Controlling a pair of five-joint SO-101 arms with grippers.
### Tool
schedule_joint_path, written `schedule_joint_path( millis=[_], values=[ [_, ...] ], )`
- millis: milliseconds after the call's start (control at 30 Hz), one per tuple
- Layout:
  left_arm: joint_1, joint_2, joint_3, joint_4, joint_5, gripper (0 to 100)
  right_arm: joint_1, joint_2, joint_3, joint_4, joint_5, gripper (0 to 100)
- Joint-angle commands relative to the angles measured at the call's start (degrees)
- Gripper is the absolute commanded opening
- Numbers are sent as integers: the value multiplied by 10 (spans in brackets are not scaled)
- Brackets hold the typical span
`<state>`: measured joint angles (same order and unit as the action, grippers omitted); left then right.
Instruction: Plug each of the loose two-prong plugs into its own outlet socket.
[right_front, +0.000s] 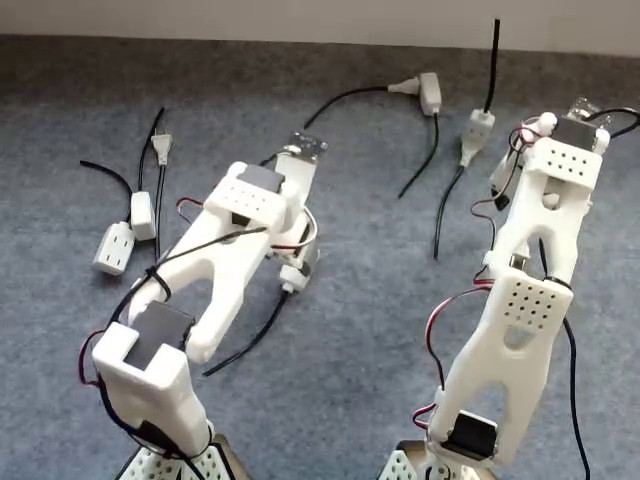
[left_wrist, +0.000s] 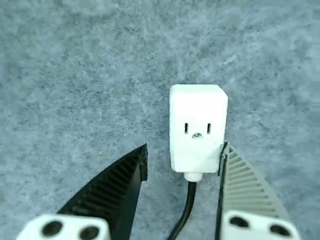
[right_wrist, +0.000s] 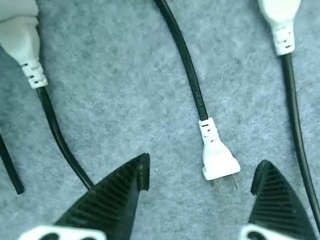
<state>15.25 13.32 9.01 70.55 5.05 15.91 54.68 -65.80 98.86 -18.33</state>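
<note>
A white outlet socket (left_wrist: 197, 127) on a black cord lies face up on the grey carpet between the fingers of my left gripper (left_wrist: 183, 149), which is part shut. The pale finger (left_wrist: 240, 175) is against the socket's edge and the dark finger (left_wrist: 120, 182) stands apart from it. From above, this socket (right_front: 292, 277) sits under the left arm's wrist. My right gripper (right_wrist: 204, 161) is open over a white two-prong plug (right_wrist: 218, 160) that lies flat, prongs toward the camera, without touching either finger.
A loose two-prong plug (right_front: 160, 147) and two white cord ends (right_front: 113, 248) (right_front: 143, 215) lie at the far left. Two joined white cord ends (right_front: 428, 92) (right_front: 474, 135) are at the back. Black cords (right_wrist: 185, 55) run beside the right gripper's plug.
</note>
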Motion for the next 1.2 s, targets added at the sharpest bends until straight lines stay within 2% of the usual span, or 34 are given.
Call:
schedule_joint_path(
  millis=[0,133,300,467,567,667,833,1100,1167],
  values=[
    [4,2,0,-12,2,228,-5,-14,-7,20,-4,322],
    [55,3,16,-11,8,228,-5,-14,-7,20,-4,322],
    [116,4,24,-11,50,228,-2,-14,-7,20,-3,322],
    [144,4,36,-15,55,228,-3,-14,-7,20,-3,322],
    [153,-1,36,-14,60,228,-4,-14,-7,20,-3,322],
    [153,-3,34,-11,94,228,-4,-14,-7,20,-3,322],
    [153,-3,10,10,99,228,-5,-14,-7,20,-3,322],
    [143,-4,-5,21,92,228,-3,-14,-7,20,-3,322],
    [140,-10,-15,23,68,228,-4,-14,-7,20,-3,322]
  ],
)
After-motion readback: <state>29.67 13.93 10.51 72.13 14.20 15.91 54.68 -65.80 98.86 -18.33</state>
